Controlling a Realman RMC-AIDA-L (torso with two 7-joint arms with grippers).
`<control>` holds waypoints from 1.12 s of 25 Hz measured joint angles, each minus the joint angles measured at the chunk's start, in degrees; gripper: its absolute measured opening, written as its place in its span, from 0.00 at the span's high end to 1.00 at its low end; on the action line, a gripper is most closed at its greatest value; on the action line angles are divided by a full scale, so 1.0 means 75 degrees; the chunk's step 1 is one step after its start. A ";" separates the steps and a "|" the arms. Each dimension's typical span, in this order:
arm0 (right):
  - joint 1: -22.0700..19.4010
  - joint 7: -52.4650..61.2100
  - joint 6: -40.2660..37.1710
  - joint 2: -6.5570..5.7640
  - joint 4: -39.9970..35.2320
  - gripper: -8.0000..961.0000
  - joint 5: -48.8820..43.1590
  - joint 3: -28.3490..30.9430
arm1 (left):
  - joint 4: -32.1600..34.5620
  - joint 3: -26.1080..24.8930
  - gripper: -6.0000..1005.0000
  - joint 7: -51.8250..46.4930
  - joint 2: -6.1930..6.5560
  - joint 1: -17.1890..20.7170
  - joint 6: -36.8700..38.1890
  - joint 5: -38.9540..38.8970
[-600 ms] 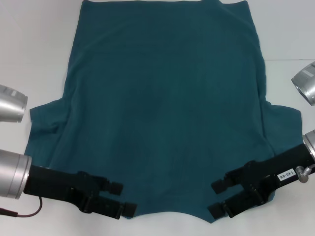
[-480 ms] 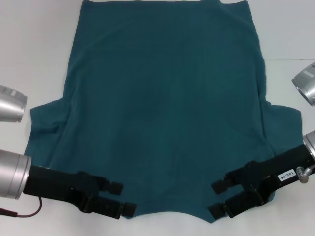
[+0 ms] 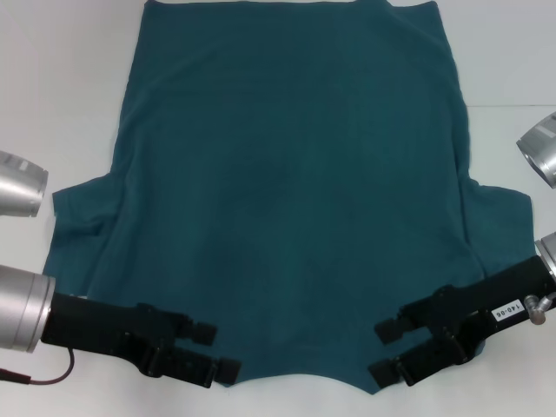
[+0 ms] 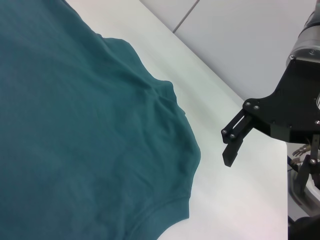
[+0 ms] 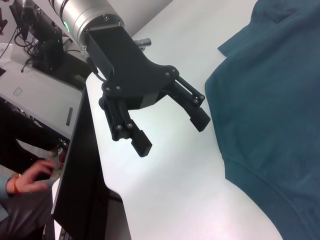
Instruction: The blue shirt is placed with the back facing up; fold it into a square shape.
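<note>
The blue shirt (image 3: 291, 191) lies spread flat on the white table (image 3: 61, 78), sleeves out to both sides and its curved near edge between my two grippers. My left gripper (image 3: 217, 350) is at the near left corner of the shirt, open, with nothing between its fingers. The right gripper (image 3: 380, 353) mirrors it at the near right corner, also open and empty. In the left wrist view the shirt (image 4: 75, 125) fills the left part of the frame and the left gripper hangs past its edge. The right wrist view shows the right gripper open beside the shirt (image 5: 270, 110).
Silver arm segments sit at the left (image 3: 17, 182) and right (image 3: 540, 148) sides of the table. In the right wrist view the table's edge (image 5: 107, 175) drops off to equipment, and a person's hand (image 5: 32, 175) rests there.
</note>
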 joint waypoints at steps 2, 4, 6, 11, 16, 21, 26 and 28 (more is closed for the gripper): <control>0.0000 0.0000 -0.0008 -0.0002 0.0000 0.07 0.0001 0.0000 | 0.0000 -0.0017 0.08 0.0000 0.0000 0.0000 0.0000 0.0000; -0.0001 0.0001 -0.0014 -0.0002 0.0000 0.07 0.0018 0.0018 | 0.0000 -0.0057 0.08 -0.0013 0.0001 0.0000 0.0000 -0.0008; -0.0001 0.0034 -0.0015 -0.0003 0.0000 0.07 0.0046 0.0095 | 0.0000 -0.0195 0.08 -0.0044 0.0008 0.0000 -0.0002 -0.0038; 0.0047 0.0388 0.0072 -0.0011 -0.0008 0.07 0.0053 0.0533 | 0.0000 -0.1197 0.08 -0.0229 0.0074 -0.0009 -0.0108 -0.0070; 0.0170 0.1603 0.0744 -0.0096 0.0000 0.07 0.0098 0.1269 | -0.0001 -0.2420 0.08 -0.1365 0.0196 -0.0018 -0.1036 -0.0081; 0.0425 0.2624 0.1454 -0.0141 0.0243 0.07 0.0108 0.1797 | -0.0295 -0.2910 0.08 -0.3174 0.0257 0.0071 -0.2637 -0.0101; 0.0689 0.3023 0.2236 -0.0284 0.0754 0.07 0.0209 0.1951 | -0.0951 -0.3581 0.09 -0.3719 0.0391 0.0083 -0.3367 -0.0297; 0.0751 0.3062 0.2380 -0.0354 0.0932 0.07 0.0301 0.1986 | -0.1103 -0.3712 0.09 -0.3717 0.0419 0.0080 -0.3496 -0.0399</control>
